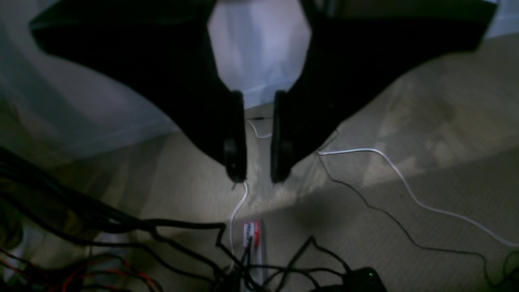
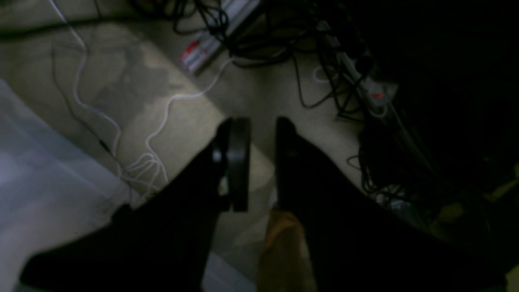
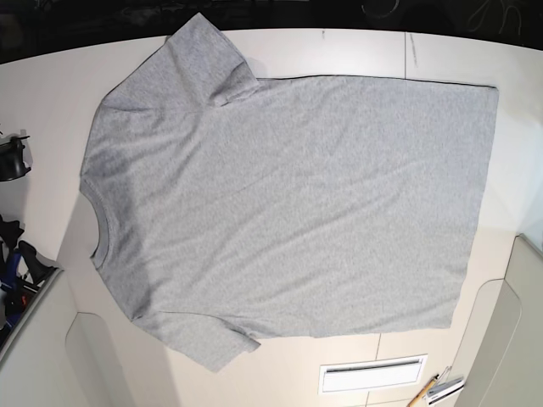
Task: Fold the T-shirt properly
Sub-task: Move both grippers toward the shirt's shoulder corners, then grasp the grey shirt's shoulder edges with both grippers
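Left wrist first: my left gripper [image 1: 258,178] hangs over carpet [image 1: 425,134], fingers [image 1: 237,138] slightly parted with only a narrow gap, nothing between them. A white cable [image 1: 405,182] and black cables [image 1: 121,227] trail across the floor below, with a pale sheet [image 1: 81,113] off to one side.

Right wrist: my right gripper [image 2: 261,121] is likewise parted a little and empty, above the carpet [image 2: 190,121], with a tangle of cables [image 2: 324,61] and a power strip [image 2: 365,87] beyond.

Base view: the shirt [image 3: 288,195] lies spread flat on the white table [image 3: 356,51], plain side up, collar toward the view's left, hem toward the right, both sleeves out. I see neither gripper over it here.
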`<state>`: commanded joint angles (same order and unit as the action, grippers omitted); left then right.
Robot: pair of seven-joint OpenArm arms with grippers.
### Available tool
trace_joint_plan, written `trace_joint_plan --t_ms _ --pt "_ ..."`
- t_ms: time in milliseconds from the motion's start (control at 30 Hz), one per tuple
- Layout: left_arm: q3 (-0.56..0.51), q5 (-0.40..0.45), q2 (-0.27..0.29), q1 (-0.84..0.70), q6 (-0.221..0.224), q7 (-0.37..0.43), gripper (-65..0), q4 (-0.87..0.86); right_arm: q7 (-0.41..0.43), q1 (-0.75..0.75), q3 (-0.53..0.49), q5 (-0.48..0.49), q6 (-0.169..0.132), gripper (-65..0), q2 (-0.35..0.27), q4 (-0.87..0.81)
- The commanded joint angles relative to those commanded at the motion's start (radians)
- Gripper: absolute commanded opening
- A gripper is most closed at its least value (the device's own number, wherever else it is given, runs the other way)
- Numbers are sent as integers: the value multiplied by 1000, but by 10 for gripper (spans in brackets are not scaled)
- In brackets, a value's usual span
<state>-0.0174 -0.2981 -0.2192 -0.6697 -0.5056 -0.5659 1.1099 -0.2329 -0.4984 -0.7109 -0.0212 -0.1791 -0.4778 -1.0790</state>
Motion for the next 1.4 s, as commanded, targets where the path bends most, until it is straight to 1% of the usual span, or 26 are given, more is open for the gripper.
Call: trace_joint_plan --t_ms 100,200,267,367,433,500,567,600,667,733,800,867,900,933,967,1000,1033,1100,1133,1167,1233,1300,1333,1400 --pt "72 -57 0 -63 -1 0 -505 108 -38 -69 1 14 1 -546 -56 -138" --pt "128 -65 0 -128 -20 -3 -505 204 -68 -142 25 14 1 -546 -112 -268" --pt "157 -69 0 -164 -34 -15 -505 256 -73 -192 64 14 1 -546 -151 -352" --pt "198 -93 -6 -211 -34 -31 -505 325 -105 -261 144 17 0 -546 -195 -482" --pt "233 -124 -19 -240 -34 -47 -505 374 -140 -298 198 50 -1 -546 -220 -572" --pt "297 -158 -27 -271 -34 -68 -503 433 -188 -329 247 93 -1 -546 -242 -661" --pt "376 -192 -28 -304 -34 -77 -503 498 -239 -362 294 123 -12 -546 -256 -745" --pt "414 -204 -29 -317 -35 -91 -502 530 -259 -379 319 142 -26 -546 -259 -785" --pt "486 -246 -36 -336 -67 -123 -473 592 -293 -412 370 180 -46 -541 -258 -861" --pt "564 -301 -40 -350 -84 -149 -425 644 -307 -445 423 225 -58 -493 -258 -937" --pt "637 -357 -50 -354 -90 -171 -393 681 -325 -472 478 235 -56 -453 -256 -1011" --pt "705 -409 -56 -353 -130 -176 -392 713 -349 -481 542 243 -48 -447 -255 -1075" --pt "733 -428 -62 -353 -136 -176 -392 725 -352 -480 578 254 -32 -430 -253 -1099" --pt "758 -445 -67 -352 -135 -175 -392 738 -351 -480 618 280 -29 -392 -250 -1115" --pt "778 -454 -69 -349 -135 -176 -391 751 -351 -474 654 314 -30 -341 -249 -1122" --pt "792 -457 -70 -346 -135 -177 -382 763 -352 -469 689 338 -30 -292 -238 -1122" --pt "803 -461 -76 -342 -135 -175 -346 768 -352 -469 726 348 -30 -262 -215 -1122" --pt "806 -469 -97 -334 -135 -175 -270 768 -362 -467 799 380 -30 -260 -154 -1118" --pt "806 -469 -101 -327 -135 -175 -249 768 -383 -455 833 403 -30 -260 -119 -1112" --pt "806 -469 -105 -318 -135 -175 -244 768 -406 -439 866 431 -32 -260 -83 -1103" --pt "806 -469 -114 -302 -135 -175 -244 768 -439 -400 924 482 -56 -260 -13 -1067" --pt "806 -469 -116 -281 -135 -177 -243 768 -465 -352 974 533 -101 -260 47 -1010" --pt "806 -468 -117 -272 -135 -179 -243 768 -472 -326 994 554 -112 -259 69 -977" --pt "806 -469 -122 -252 -135 -184 -208 768 -487 -278 1019 587 -114 -260 98 -904"
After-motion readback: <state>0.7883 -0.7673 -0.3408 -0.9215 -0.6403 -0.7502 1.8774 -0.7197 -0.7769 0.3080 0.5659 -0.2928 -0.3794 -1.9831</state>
